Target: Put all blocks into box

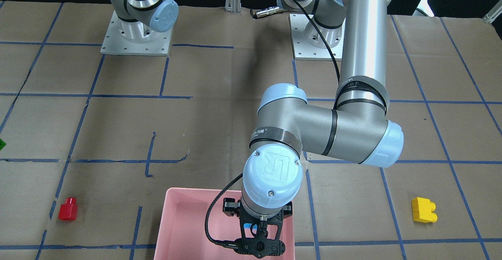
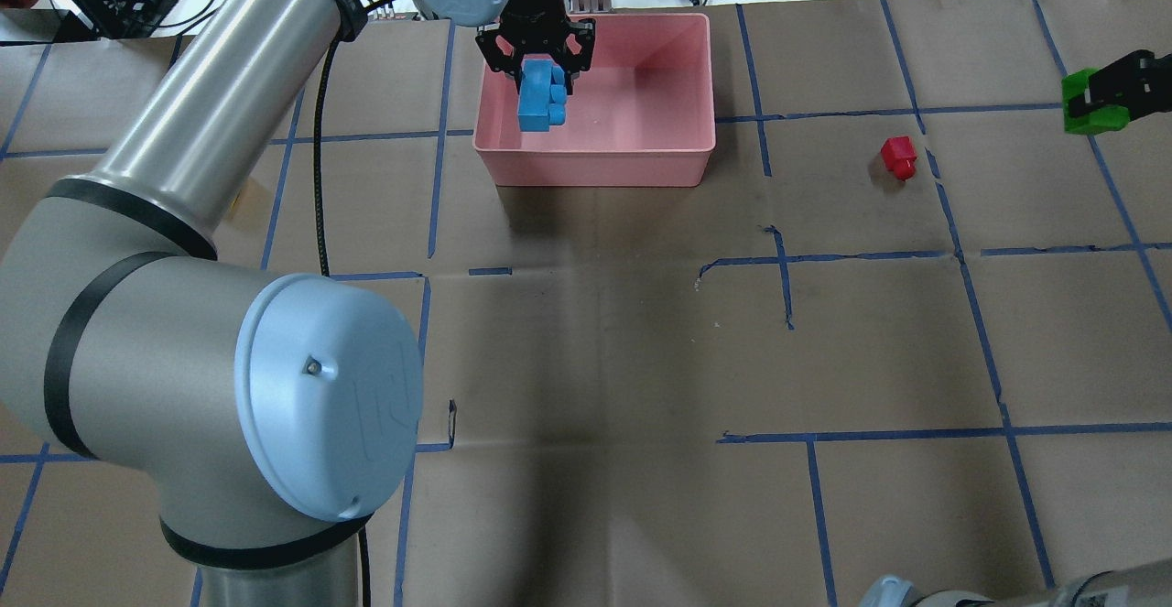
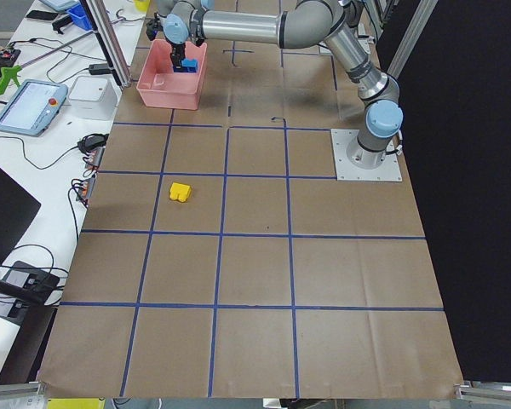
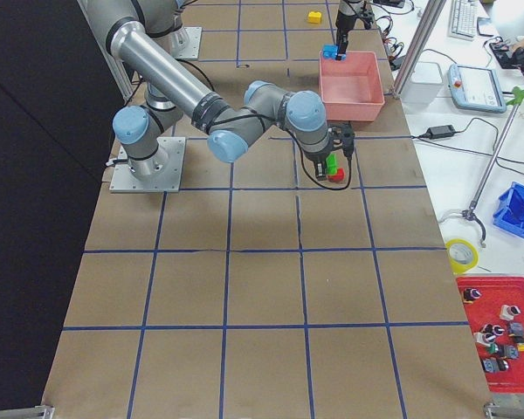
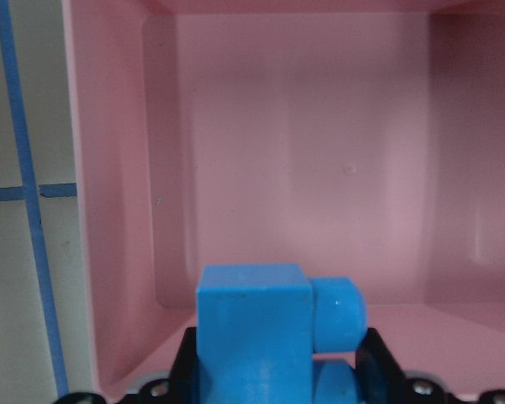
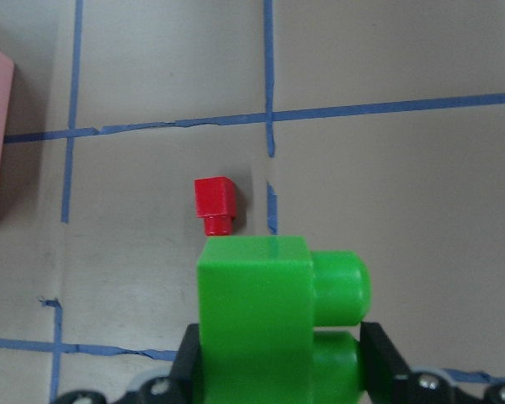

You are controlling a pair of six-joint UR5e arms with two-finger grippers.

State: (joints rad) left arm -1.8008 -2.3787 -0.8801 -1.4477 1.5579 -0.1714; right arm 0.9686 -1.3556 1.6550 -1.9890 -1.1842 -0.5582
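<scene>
Left gripper point(image 2: 538, 76): you've got it clamped on the blue block point(image 2: 540, 99), a black finger pressed to each side, closed only as far as the brick lets it.
Blue block: it hangs over the inside of the box point(image 2: 595, 151), studs facing sideways, near the wall on your robot's left. The wrist view shows pink floor beyond it; whether it touches that floor, you cannot tell.
Right gripper point(image 6: 278, 370): this one is closed on the green block point(image 6: 261, 320), with fingers tight on both flanks.
Green block: it is carried above the table point(image 2: 641, 360), out at the far right edge of the overhead view and well apart from the box.
Red block point(image 2: 898, 157): it sits loose on the brown paper between the box and the right gripper. Your right wrist camera has it just ahead of the green brick, beside a blue tape line.
Yellow block point(image 1: 423, 210): it lies alone on the table on the robot's left side, well apart from the box, with nothing touching it.
Box: it sits at the operators' edge of the table, and only the held blue brick is over it.
</scene>
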